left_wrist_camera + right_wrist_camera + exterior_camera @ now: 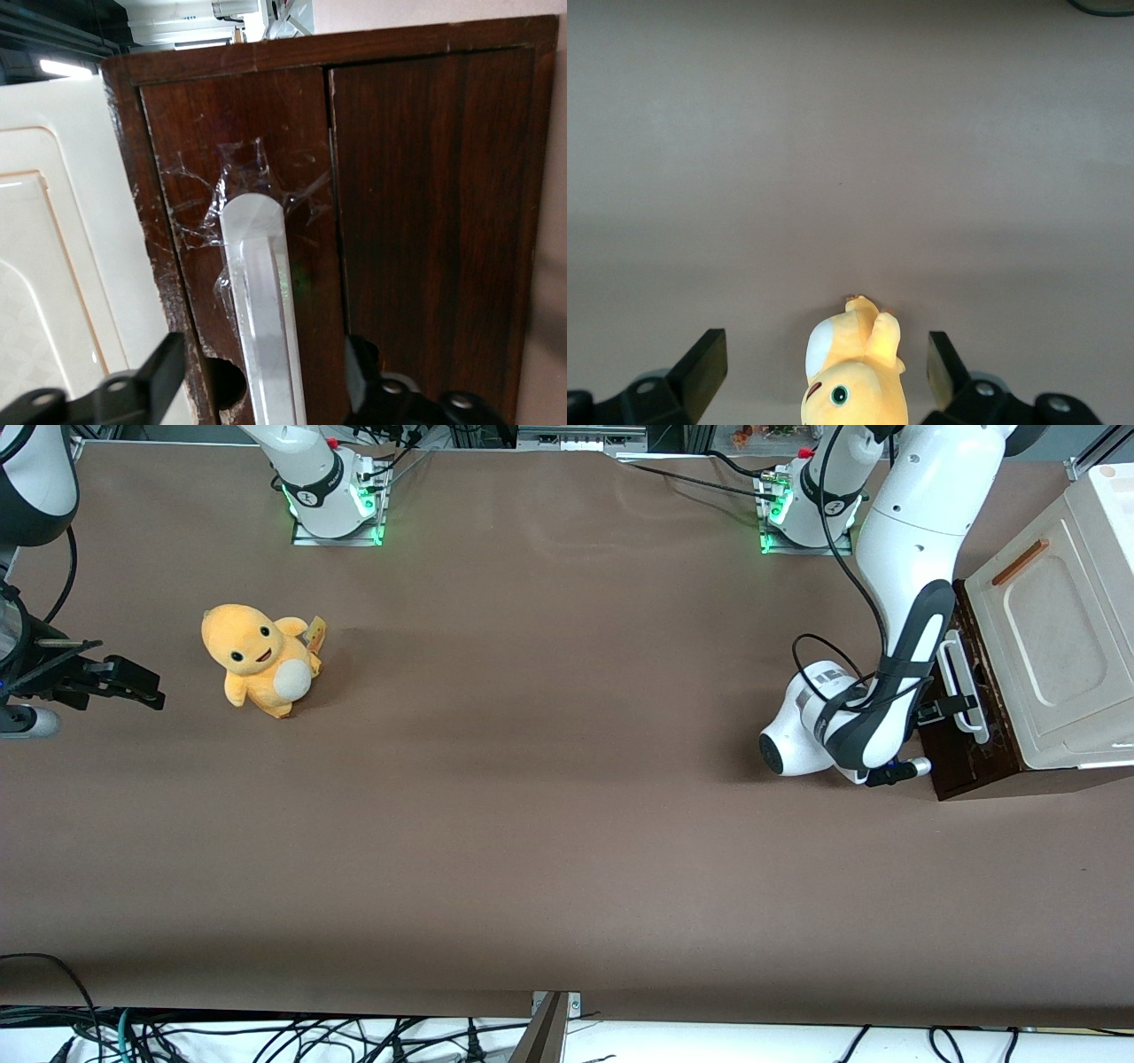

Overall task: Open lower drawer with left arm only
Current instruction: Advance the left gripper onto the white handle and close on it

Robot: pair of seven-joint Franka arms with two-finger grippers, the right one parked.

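Small black claw [257,381] held spread astride white loop handle [261,301] of dark brown wooden lower drawer [399,221] (not yet clamped); fingers should be closed squarely, then drawn straight outward.

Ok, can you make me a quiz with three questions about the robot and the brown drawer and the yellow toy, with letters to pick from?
1. Where is the small black gripper of the big white left arm?
A. At the white loop handle on the dark brown wooden lower drawer
B. Above the toy
C. On the cream panel

2. What colour is the plush toy on the brown table?
A. Blue
B. Yellow-orange with a white belly
C. Green

3. How are the gripper's fingers?
A. Shut on the toy
B. Shut tight with nothing between
C. Open, one on each side of the handle

Answers:
1 A: the wrist view shows the handle right before the gripper.
2 B: the front view shows its colours.
3 C: the handle stands between the spread fingers.
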